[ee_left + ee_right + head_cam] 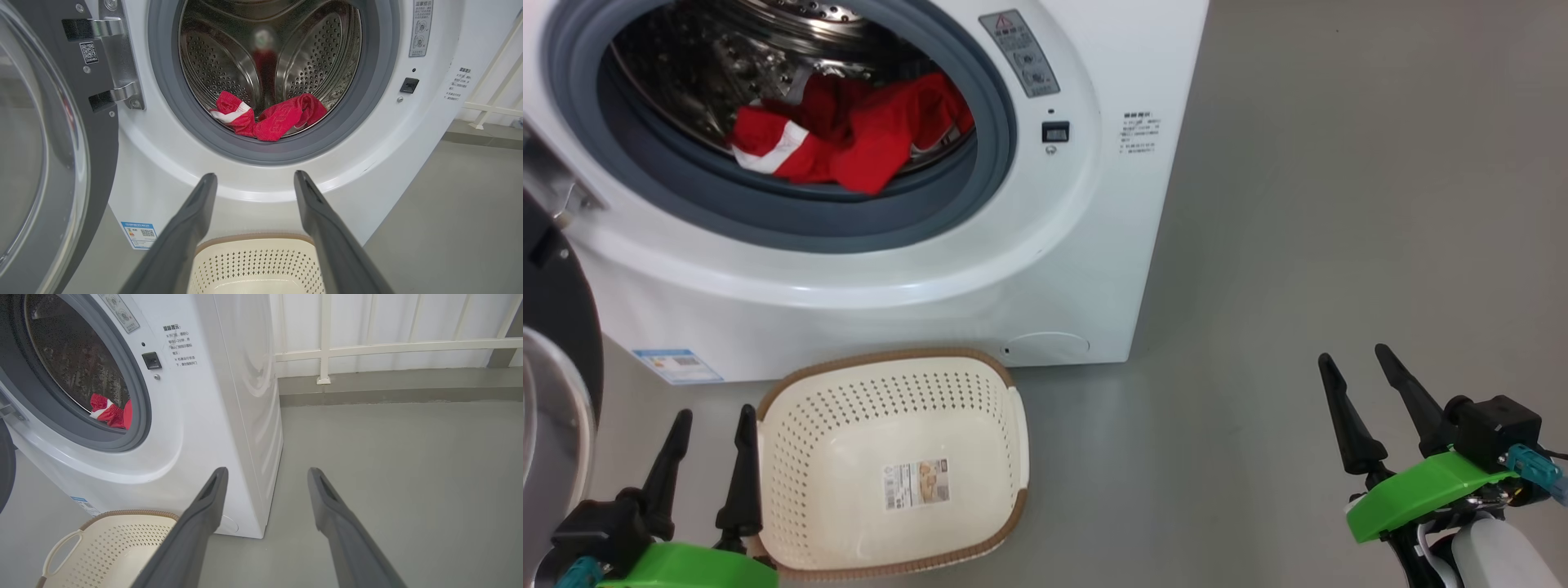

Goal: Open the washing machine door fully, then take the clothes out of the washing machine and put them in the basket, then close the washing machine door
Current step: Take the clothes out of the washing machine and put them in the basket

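Looking at an open drum here, so step 1 reads as done: the washing machine door hangs swung wide at 9 o'clock in the left wrist view, with its hinge plate bare. The washing machine gapes, grey gasket all round, nothing across the mouth.

And there is the prize: the clothes, 1 red heap with a flash of white trim, lying low in the drum. They sit at about 6 o'clock of the opening, and a fold reaches toward the gasket lip. Not out yet, folks, so step 2 is the one in hand, and it looks barely begun.

Both pairs of jaws stand wide apart and hold nothing. The left jaws sit at 7 o'clock of the head view, just beside the basket. The right jaws sit at 4 o'clock over bare floor, well apart from the machine.

The basket waits on the floor just in front of the machine, with only a sticker on its bottom.

My call for the next move is 1 arm up and forward through the opening. The jaws then drop onto the bunched red fabric near the lip and close on a good fold. From there it lifts clear of the gasket and swings down to the basket at 6 o'clock.
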You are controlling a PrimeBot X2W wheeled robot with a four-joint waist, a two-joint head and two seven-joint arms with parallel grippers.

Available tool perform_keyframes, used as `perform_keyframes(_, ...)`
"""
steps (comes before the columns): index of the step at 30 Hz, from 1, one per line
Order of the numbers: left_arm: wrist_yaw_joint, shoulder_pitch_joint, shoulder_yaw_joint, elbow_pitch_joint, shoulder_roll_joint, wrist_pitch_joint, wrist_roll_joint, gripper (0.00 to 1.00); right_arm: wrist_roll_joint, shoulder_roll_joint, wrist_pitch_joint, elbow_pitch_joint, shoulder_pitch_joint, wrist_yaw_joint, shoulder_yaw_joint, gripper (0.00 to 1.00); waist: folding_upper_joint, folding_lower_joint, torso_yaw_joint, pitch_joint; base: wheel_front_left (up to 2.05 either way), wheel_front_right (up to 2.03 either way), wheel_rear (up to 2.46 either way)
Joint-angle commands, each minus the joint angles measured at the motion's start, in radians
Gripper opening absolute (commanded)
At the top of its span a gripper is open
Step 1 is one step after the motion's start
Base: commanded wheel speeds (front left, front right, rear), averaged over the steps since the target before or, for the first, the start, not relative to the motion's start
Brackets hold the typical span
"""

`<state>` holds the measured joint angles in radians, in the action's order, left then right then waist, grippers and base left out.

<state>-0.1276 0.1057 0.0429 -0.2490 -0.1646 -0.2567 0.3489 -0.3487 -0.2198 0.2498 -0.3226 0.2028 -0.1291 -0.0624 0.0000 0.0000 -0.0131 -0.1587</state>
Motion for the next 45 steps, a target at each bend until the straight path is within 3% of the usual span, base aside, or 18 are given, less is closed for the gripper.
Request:
perform_keyframes(1,-0.003,0.034,-0.034,0.02,-0.032,-0.005,0.006,1.0,0.011,-0.004,0.012,0.025,0.019,-0.002,-0.026,1.0,0.0,0.0,0.001,-0.001,1.06,-1.06,0.0)
perform_keyframes(27,-0.003,0.081,-0.014,-0.065,-0.013,-0.005,-0.025,1.0,0.011,0.001,0.012,0.023,0.027,-0.002,-0.042,1.0,0.0,0.0,-0.002,-0.023,0.44,-0.44,0.0)
perform_keyframes(35,-0.003,0.227,0.042,-0.167,-0.033,-0.005,-0.022,1.0,0.015,0.009,0.012,0.029,0.045,-0.002,-0.048,1.0,0.0,0.0,-0.013,-0.064,0.0,0.0,0.0)
perform_keyframes(45,-0.003,0.514,0.121,-0.423,-0.07,-0.005,-0.022,1.0,0.019,0.032,0.012,0.032,0.091,-0.002,-0.073,1.0,0.0,0.0,-0.054,-0.137,0.0,0.0,0.0)
